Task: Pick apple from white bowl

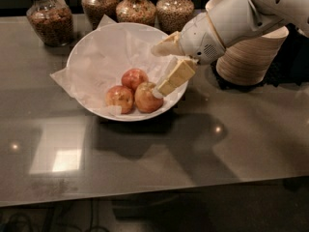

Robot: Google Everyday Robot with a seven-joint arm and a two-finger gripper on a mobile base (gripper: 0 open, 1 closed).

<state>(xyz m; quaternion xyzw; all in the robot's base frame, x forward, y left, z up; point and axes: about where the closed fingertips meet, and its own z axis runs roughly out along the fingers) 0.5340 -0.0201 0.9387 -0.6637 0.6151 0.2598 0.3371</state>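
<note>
The white bowl (91, 52), wide and lined with crinkled white paper, sits on the table at upper left of centre. Three small apples lie in its near right part. The apple (146, 98) is the largest, yellowish-orange, at the right of the group. Two redder apples (133, 77) (119, 98) lie behind and left of it. My gripper (157, 70) reaches over the bowl's right rim from the right, open. Its near finger (175, 78) points down with its tip at the apple's upper right side. The far finger (165, 46) is higher, above the rim.
Several glass jars of grains (49, 20) (101, 5) (135, 7) (175, 9) stand along the table's back edge. A stack of tan-sided disposable bowls (251, 57) stands to the right, behind my arm. The glossy grey table (193, 153) extends to the front.
</note>
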